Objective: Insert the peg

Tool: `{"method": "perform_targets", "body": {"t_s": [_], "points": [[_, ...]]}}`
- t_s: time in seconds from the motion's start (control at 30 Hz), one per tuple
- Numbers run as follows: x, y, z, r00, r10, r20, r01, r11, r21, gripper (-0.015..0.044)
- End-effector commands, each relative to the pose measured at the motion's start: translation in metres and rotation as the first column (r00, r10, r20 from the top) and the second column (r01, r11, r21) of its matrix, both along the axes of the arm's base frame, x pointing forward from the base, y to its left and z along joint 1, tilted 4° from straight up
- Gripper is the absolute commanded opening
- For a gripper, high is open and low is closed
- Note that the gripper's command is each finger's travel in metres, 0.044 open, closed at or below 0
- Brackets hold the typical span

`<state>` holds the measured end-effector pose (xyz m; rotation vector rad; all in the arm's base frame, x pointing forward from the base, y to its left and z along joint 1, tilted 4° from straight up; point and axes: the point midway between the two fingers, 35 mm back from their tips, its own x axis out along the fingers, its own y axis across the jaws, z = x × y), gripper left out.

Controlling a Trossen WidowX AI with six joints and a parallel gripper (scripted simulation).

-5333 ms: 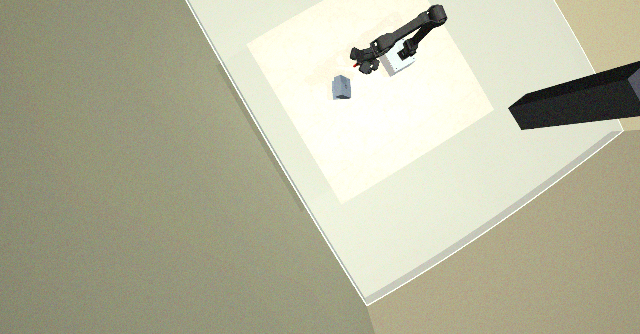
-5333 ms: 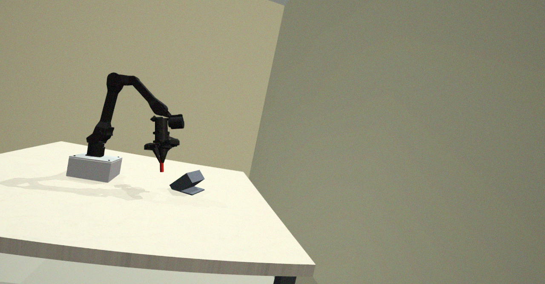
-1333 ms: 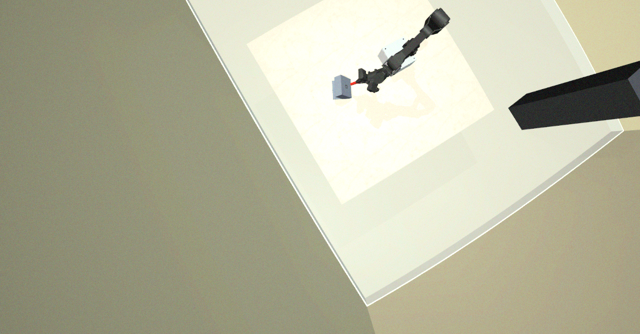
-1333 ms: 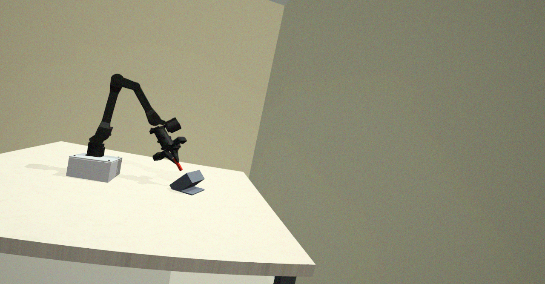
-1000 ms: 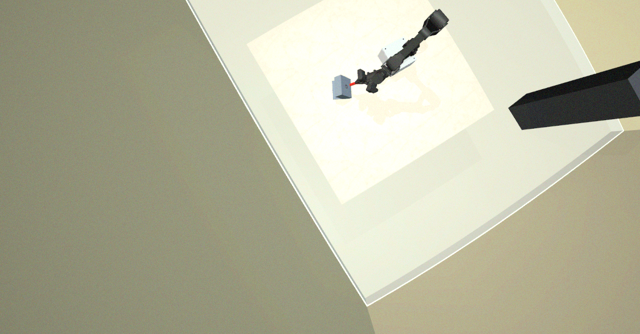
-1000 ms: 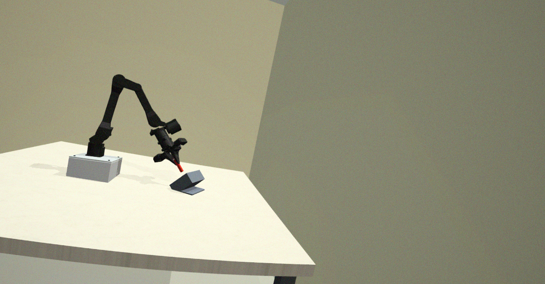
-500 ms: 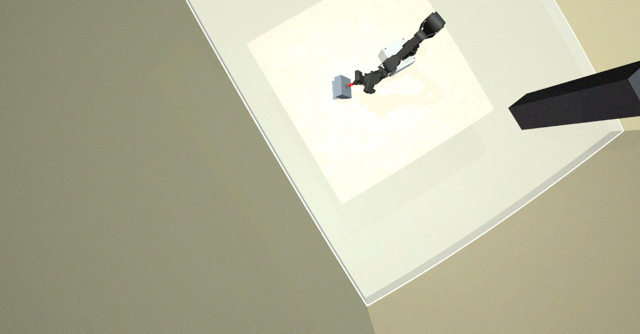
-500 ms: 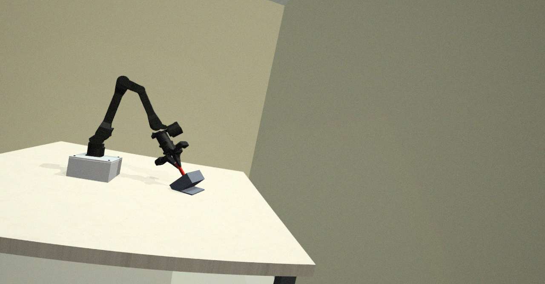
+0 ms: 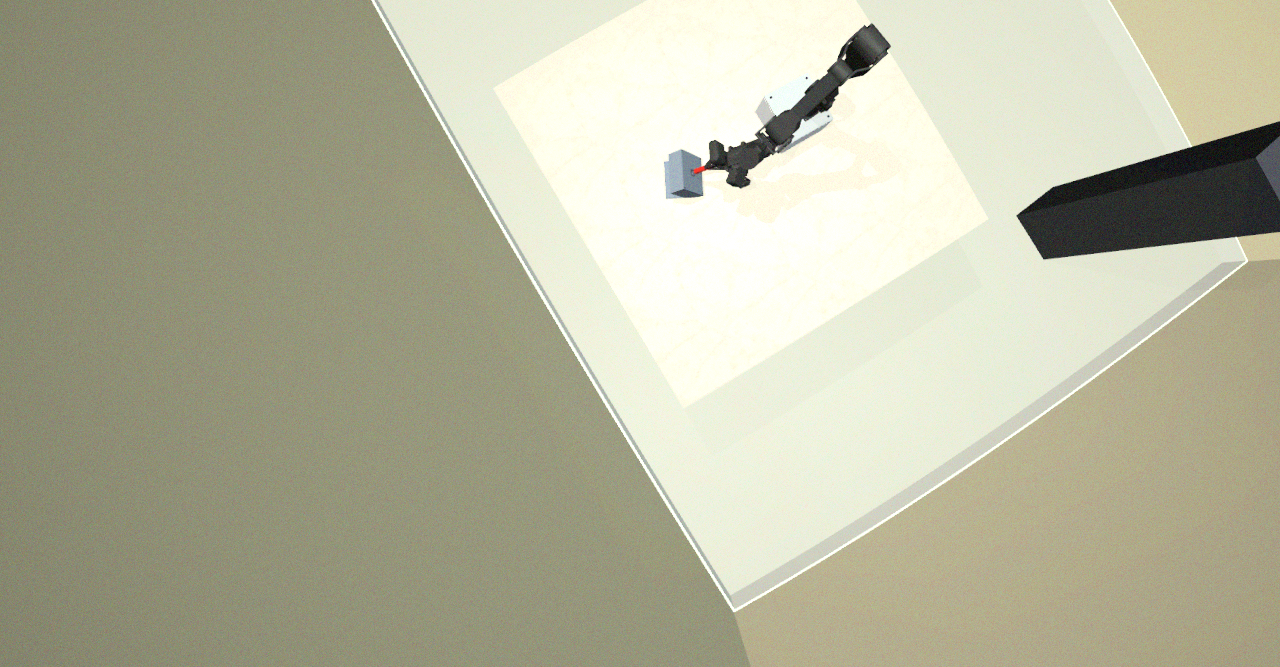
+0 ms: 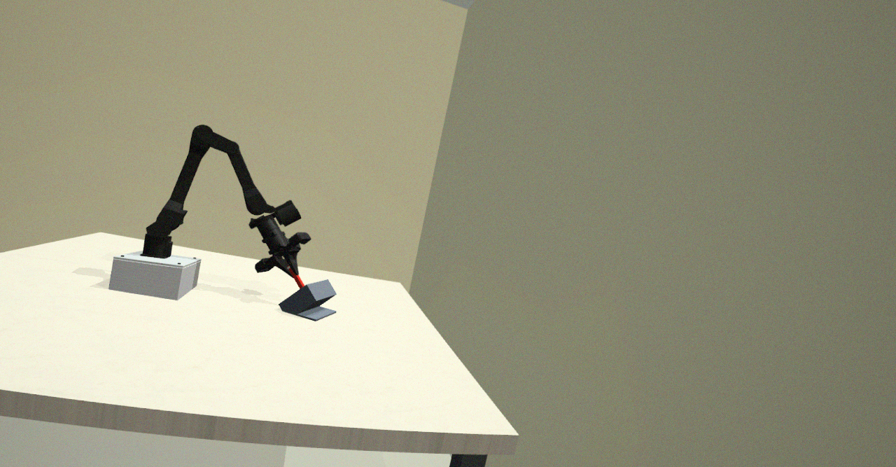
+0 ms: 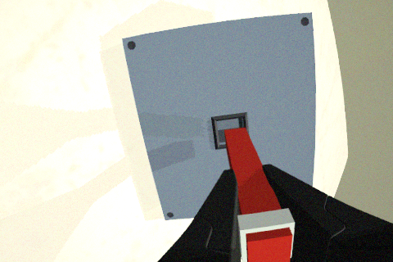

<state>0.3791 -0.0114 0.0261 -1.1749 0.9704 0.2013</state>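
Gripper point(image 11: 257, 202) clamped on the red peg point(image 11: 248, 169); peg tip at the mouth of the square hole point(image 11: 229, 124) in the grey panel point(image 11: 219, 82); panel sits on the table point(image 10: 187, 351).

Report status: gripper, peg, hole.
Gripper shut on red square peg. Peg tip at square hole in sloped panel, not seated. Nothing blocking.

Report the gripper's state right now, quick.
Gripper: closed on the red square-sided peg, whose far tip sits at the square hole in the blue-grey sloped panel.
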Motion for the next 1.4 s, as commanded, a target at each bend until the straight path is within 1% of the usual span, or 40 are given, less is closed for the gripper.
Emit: {"method": "perform_targets", "body": {"t_s": [0.0,1.37], "points": [[-0.001,0.000,-0.001,1.000,-0.001,-0.003,0.001,1.000,0.000,0.0000],[0.015,-0.007,-0.019,1.000,-0.001,-0.002,0.001,1.000,-0.001,0.0000]]}}
